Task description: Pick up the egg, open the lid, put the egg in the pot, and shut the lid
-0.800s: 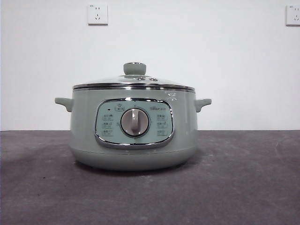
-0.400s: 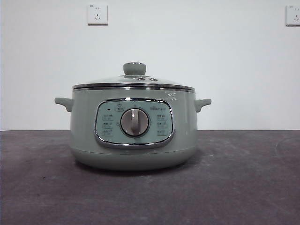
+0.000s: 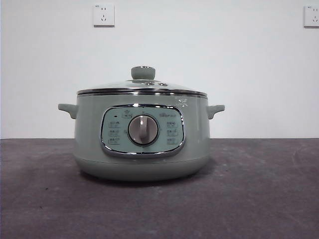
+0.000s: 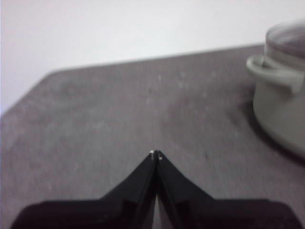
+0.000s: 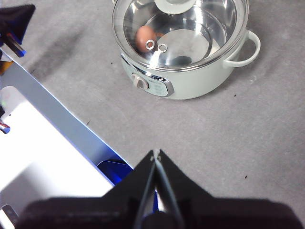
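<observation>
egg [image 5: 144,35] inside pot [image 3: 142,134] | lid [image 3: 142,87] seated | left gripper [image 4: 156,154], right gripper [image 5: 156,152] closed, empty

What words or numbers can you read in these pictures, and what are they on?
None can be read.
Control panel on the pot: a small brand mark and button signs, too small and blurred to read.
Small pale print near the pot's rim: unreadable.
Wall sockets: tiny mark at a corner, too small to read.
Lid: no writing shows.

Sage-green pot [image 3: 142,149] with a chrome-framed panel, clear steel-rimmed lid [image 5: 181,28], brown-orange egg [image 5: 144,36] inside, on a mottled dark grey counter [image 3: 259,199].
</observation>
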Tool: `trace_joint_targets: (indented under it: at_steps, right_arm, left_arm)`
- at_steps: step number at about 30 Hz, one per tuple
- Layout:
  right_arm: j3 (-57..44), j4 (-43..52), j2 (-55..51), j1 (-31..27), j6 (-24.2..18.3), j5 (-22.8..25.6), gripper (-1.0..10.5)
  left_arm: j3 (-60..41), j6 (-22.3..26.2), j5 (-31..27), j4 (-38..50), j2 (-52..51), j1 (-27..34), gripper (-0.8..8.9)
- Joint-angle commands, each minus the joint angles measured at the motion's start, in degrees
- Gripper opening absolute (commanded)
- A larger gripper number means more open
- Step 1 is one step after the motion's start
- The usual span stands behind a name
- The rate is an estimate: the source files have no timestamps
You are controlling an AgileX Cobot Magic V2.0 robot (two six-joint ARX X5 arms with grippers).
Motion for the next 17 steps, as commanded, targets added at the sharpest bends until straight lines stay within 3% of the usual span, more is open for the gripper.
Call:
trace_joint_targets:
  at_steps: [1,17]
  right_arm:
    - [-0.11,-0.55,-0.13,0.07,-0.28,0.04,0.0]
    - [-0.11,-0.59,-0.15,0.07,-0.28,0.07,0.0]
  left_arm:
    - [-0.83,-1.73,0.02,-1.11,-0.44,0.15,-0.03]
    - [-0.83,-2.75,0.02,-0.94,-0.42,0.17,-0.03]
